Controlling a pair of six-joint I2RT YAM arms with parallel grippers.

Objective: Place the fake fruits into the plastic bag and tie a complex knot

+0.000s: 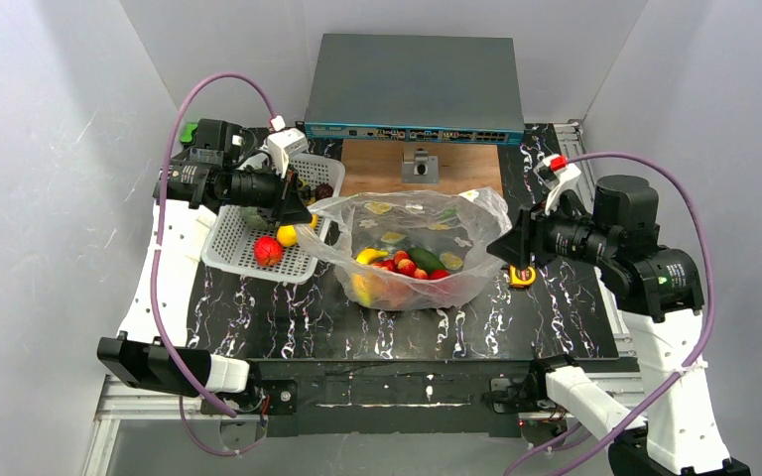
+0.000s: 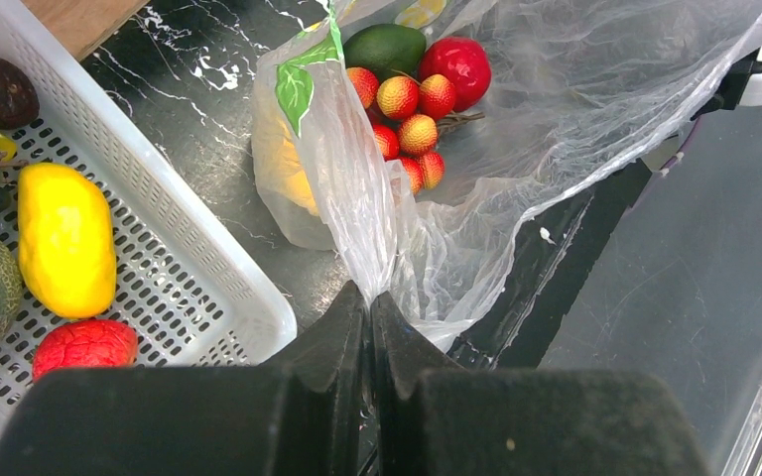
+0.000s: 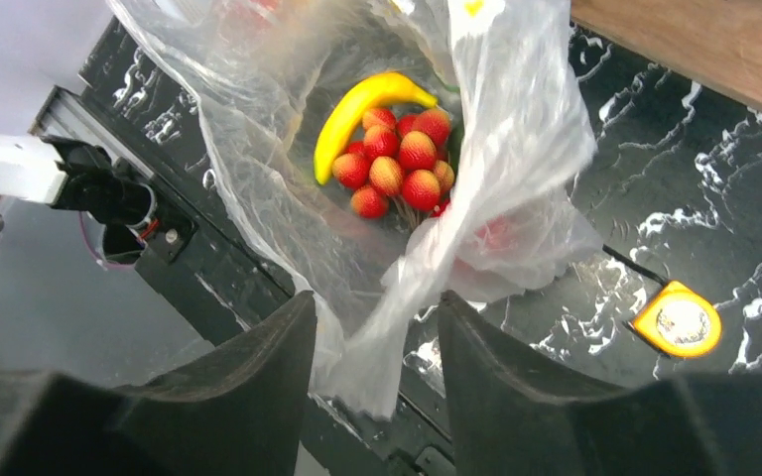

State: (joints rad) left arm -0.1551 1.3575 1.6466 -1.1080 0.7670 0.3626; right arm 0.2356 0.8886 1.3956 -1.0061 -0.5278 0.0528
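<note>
The clear plastic bag (image 1: 480, 204) bears yellow-green prints, the worktop (image 1: 288, 319) is black with white veining, the basket (image 1: 226, 254) white lattice.

My left arm (image 1: 164, 260) and right arm (image 1: 671, 349) are white shells with black joints. A mauve cable (image 1: 220, 81) arcs along each. I see a red button (image 1: 558, 162) on the right wrist, a white cable plug on the left. Fingers (image 2: 325, 347) are matte black wedges.
</note>
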